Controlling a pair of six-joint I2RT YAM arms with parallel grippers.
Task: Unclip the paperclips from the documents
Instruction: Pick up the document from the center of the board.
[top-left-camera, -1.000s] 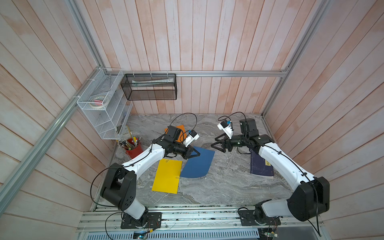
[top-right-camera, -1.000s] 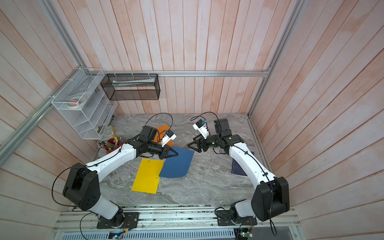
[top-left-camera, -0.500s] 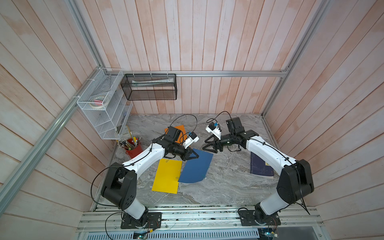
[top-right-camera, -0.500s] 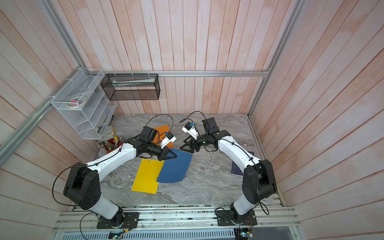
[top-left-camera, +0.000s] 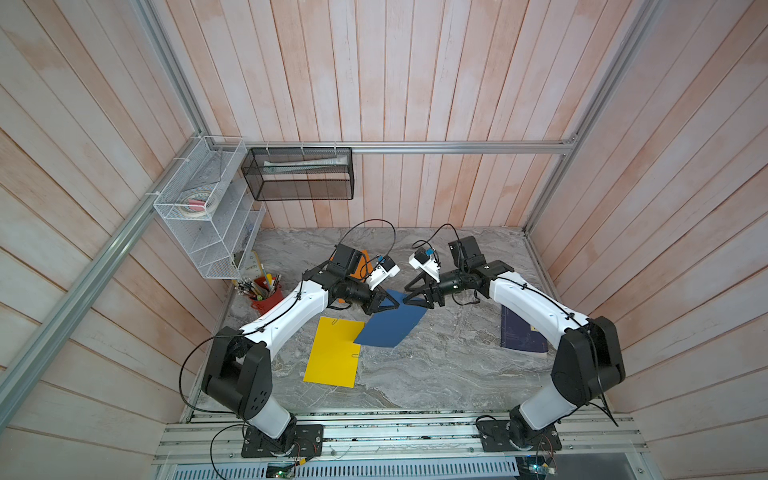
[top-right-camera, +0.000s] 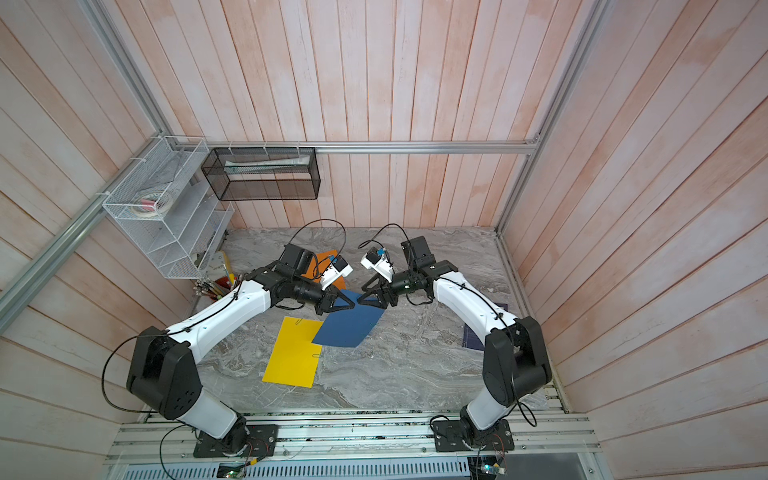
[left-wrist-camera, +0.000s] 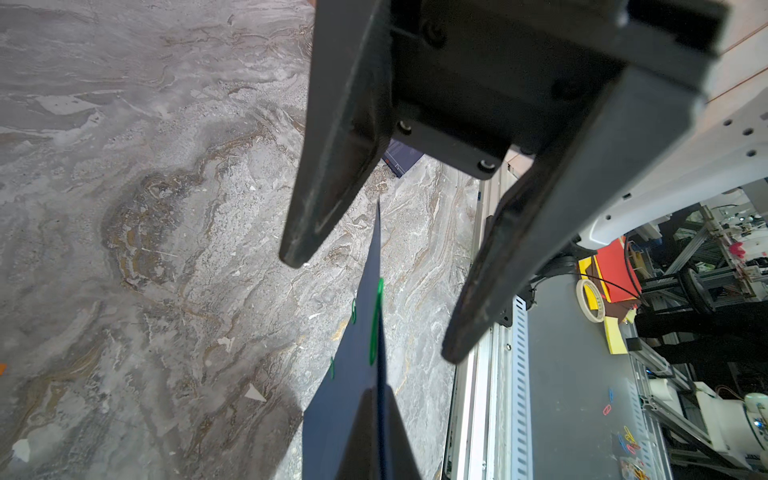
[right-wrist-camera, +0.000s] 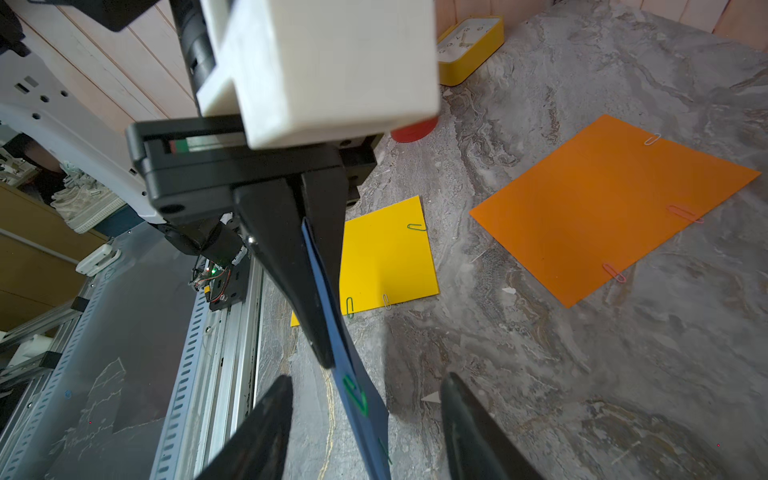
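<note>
right hand (top-left-camera: 404, 296) moved in to blue sheet (top-left-camera: 390, 328) corner, jaws narrowing

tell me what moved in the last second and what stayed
The right gripper swung in toward the left gripper; its open jaws now straddle the green paperclip on the raised edge of the dark blue sheet. Nothing gripped or released. The left gripper stays shut on that sheet; yellow sheet, orange sheet and book unmoved.

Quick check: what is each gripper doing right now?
Left gripper: shut on the dark blue sheet, one edge lifted.
Right gripper: open, jaws either side of the green paperclip on that edge.
</note>
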